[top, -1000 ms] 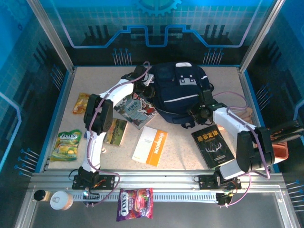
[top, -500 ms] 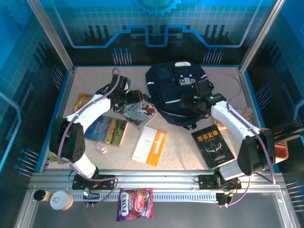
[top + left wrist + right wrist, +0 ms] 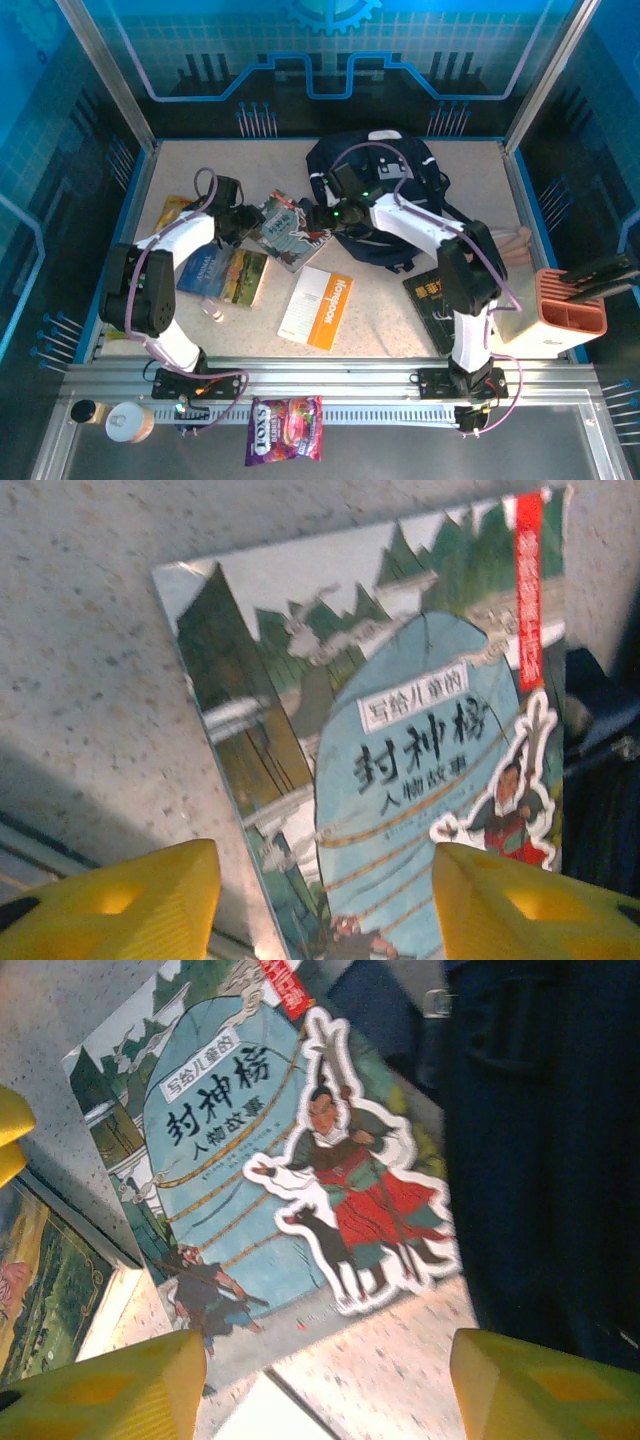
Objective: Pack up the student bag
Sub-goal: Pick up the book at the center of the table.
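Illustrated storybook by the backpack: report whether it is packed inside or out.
Out. The storybook lies flat, cover up, on the speckled table beside the backpack, not inside it.

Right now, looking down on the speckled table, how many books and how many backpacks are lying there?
Books: 4, the warrior picture book, the landscape book, the white-and-orange book, the black book
Backpacks: 1, the navy backpack
Total: 5

The illustrated book (image 3: pixel 290 235) lies on the bench (image 3: pixel 375 310) between the left gripper (image 3: pixel 245 222) and the right gripper (image 3: pixel 322 217); the student bag (image 3: pixel 390 190) sits just beyond the right gripper.
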